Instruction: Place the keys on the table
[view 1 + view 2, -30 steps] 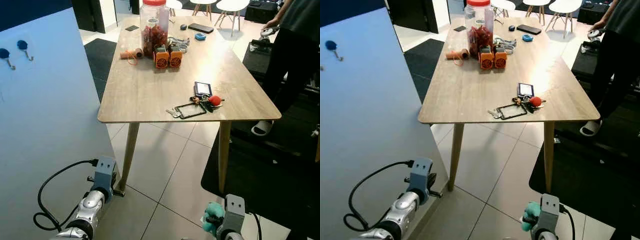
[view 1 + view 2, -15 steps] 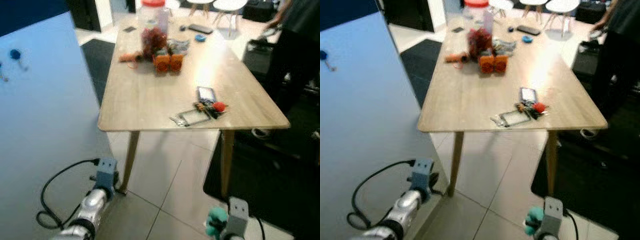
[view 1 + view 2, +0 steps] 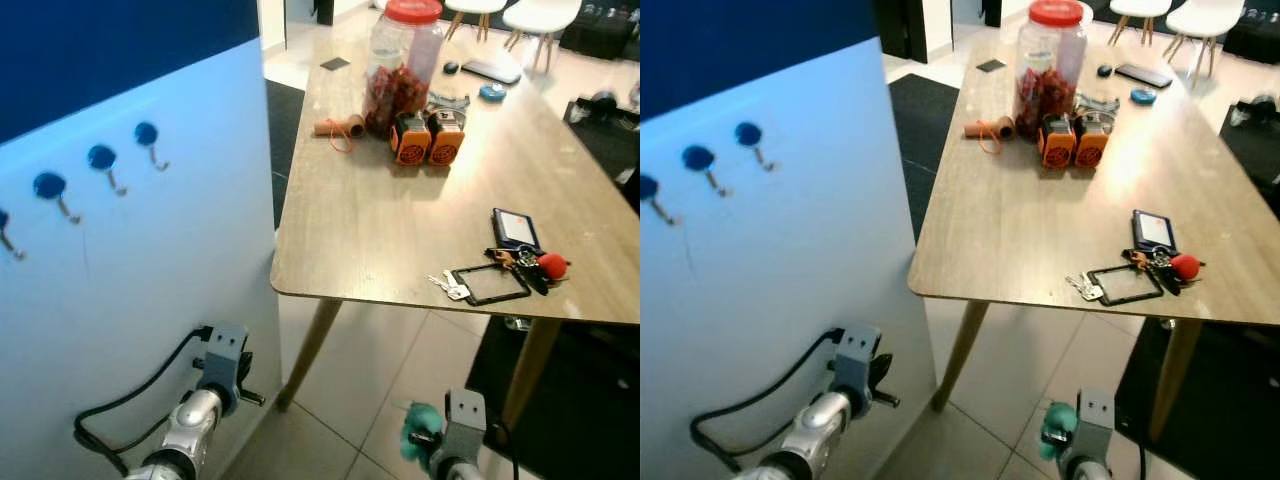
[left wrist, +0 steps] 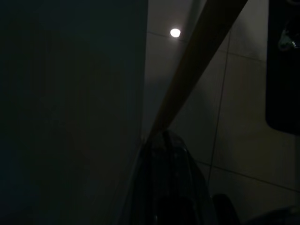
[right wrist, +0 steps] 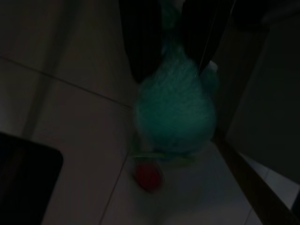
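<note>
Keys with teal pompom hang gripped between my right gripper's fingers, table well above, placing undone.

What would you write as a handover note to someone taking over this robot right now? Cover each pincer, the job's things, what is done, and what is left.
Right pincer: low by the floor, shut on a teal fluffy keychain.
Left pincer: idle, low beside the blue panel.
Wooden table: ahead; another key bunch with a red ball already lies near its front edge.
Done: keychain in hand.
Left: lift it and set it on the table.
</note>
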Motion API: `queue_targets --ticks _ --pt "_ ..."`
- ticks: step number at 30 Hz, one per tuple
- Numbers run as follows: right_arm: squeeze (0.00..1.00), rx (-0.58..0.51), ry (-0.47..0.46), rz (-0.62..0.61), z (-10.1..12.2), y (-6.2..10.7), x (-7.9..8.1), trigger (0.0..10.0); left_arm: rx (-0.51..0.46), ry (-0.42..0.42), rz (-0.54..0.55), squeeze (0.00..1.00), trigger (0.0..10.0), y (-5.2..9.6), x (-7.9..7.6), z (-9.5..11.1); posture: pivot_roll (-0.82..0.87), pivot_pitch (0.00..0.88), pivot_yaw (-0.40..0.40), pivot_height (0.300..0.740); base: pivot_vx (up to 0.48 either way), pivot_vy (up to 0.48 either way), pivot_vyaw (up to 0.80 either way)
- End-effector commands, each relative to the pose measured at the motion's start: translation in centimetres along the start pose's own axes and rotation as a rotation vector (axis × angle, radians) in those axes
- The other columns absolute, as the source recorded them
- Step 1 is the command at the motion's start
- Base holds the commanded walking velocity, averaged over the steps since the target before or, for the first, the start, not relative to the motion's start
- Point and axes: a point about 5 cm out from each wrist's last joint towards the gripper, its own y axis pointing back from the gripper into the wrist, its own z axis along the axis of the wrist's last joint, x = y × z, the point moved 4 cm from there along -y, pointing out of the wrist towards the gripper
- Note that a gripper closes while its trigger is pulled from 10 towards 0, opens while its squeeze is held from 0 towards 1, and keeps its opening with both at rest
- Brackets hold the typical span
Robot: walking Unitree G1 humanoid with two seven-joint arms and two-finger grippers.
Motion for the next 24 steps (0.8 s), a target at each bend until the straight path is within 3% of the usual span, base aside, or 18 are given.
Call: queue_targets --ticks 1,20,24 --pt "0.00 0.011 0.004 -0.003 -0.27 0.08 -0.15 10.0 0.013 0.023 0.049 0.00 10.0 0.40 1.55 -0.31 0.02 0.000 0.035 0.740 0.000 -0.394 0.00" --pt "0.00 0.021 0.008 -0.007 -0.34 0.08 -0.34 10.0 0.021 0.029 0.036 0.00 10.0 0.21 1.29 -0.25 0.02 0.000 0.029 0.740 0.000 -0.402 0.00" --pt "0.00 0.023 0.008 -0.008 -0.35 0.07 -0.38 10.0 0.024 0.031 0.024 0.00 10.0 0.13 1.02 -0.25 0.02 0.000 0.029 0.740 0.000 0.000 0.00"
